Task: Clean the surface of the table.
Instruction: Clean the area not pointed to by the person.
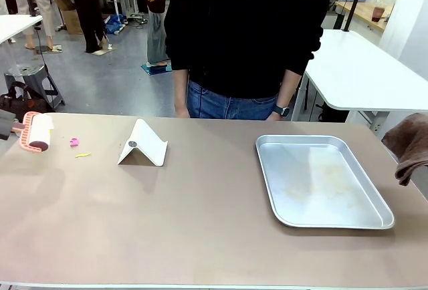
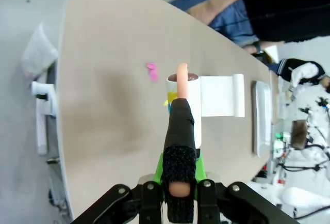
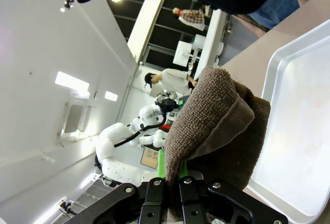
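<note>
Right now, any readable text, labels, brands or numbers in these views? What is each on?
None can be read.
Lint roller, white stand, tray, brown cloth, table: no print visible.
Framed sheet far off in the right wrist view: too small and blurred to read.
Person's watch: too small to read.

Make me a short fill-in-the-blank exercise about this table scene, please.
1. The left gripper is shut on the ____ of a lint roller.
2. The right gripper clamps a ____ towel.
3. On the table, the small bit beside the yellow scrap is ____.
Missing words: handle; brown; pink.
</note>
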Controlling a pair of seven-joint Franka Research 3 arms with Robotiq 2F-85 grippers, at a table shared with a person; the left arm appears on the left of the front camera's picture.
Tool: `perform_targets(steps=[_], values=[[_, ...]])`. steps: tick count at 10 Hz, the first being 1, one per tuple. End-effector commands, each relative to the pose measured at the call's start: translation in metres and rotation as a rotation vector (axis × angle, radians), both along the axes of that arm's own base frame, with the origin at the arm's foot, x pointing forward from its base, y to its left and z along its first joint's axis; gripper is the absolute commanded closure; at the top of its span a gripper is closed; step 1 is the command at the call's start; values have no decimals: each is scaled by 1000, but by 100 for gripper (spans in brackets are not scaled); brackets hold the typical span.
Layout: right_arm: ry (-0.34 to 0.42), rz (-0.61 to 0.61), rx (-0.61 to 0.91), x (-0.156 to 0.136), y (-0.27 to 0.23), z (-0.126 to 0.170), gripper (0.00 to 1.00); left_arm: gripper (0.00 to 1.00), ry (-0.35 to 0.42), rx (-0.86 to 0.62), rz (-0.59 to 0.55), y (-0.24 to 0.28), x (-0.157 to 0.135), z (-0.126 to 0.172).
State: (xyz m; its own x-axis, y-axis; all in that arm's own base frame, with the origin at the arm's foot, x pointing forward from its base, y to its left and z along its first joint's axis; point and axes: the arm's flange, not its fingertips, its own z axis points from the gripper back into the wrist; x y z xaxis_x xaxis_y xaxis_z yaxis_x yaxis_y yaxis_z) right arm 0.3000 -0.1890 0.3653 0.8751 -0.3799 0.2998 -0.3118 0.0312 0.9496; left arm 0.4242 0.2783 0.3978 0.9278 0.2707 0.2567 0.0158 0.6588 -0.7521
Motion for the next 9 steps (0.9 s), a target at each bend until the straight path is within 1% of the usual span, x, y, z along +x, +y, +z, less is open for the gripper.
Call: perform_targets(steps=[1, 2, 4, 6, 9], values=[[-11, 1, 0, -3, -1, 5, 93, 77, 1, 1, 46, 15, 7, -7], [-11, 1, 0, -3, -1, 5, 93, 77, 19, 1, 63, 20, 15, -15], [-11, 1, 0, -3, -1, 5, 93, 77, 84, -19, 37, 26, 33, -29], [-11, 1, 0, -3, -1, 5, 93, 77, 129, -3, 31, 30, 46, -42], [-11, 1, 0, -3, -1, 5, 93, 77, 151, 1, 22, 27, 54, -54]])
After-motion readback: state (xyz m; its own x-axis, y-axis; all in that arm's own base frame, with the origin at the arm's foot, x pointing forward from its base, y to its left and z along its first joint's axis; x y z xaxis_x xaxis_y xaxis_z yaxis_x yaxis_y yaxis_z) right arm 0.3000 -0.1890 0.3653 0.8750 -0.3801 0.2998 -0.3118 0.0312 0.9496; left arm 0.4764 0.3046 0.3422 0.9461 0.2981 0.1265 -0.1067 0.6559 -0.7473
